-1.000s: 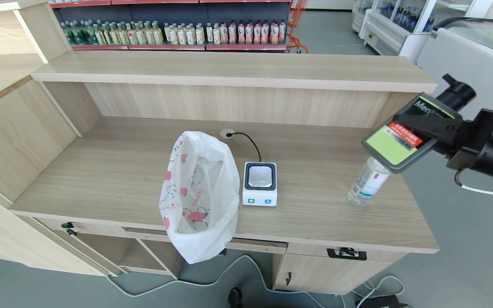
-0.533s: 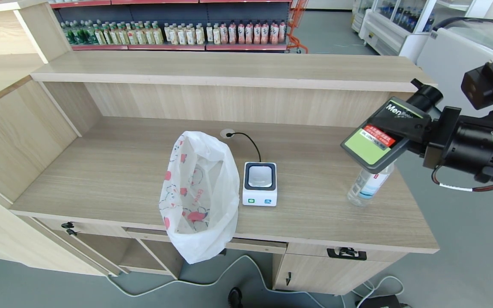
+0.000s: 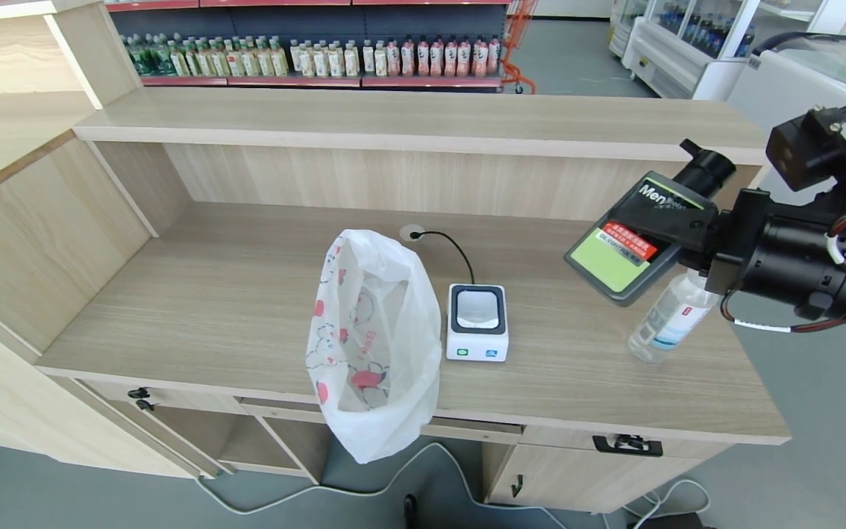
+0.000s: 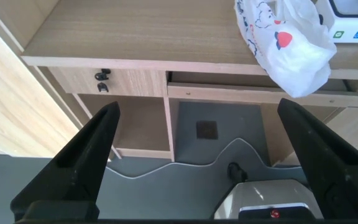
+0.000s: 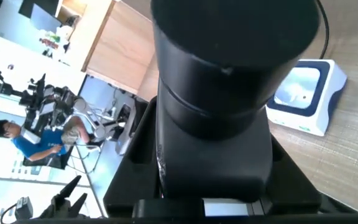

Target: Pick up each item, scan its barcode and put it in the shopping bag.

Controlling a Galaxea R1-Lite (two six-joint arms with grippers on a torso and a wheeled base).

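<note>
Head view catches the right gripper (image 3: 696, 236) clamped on a black tube (image 3: 617, 253), so scanning seems next: bring its barcode over the scanner (image 3: 476, 321) face.

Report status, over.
Right end effector shut on dark bottle, raised right of scanner. Left end effector open, raised before counter. Water bottle stands near held one.

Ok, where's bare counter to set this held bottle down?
The wooden counter is bare left of the white printed plastic bag, and between the white scanner box and the clear water bottle. Bag and scanner crowd together.
</note>
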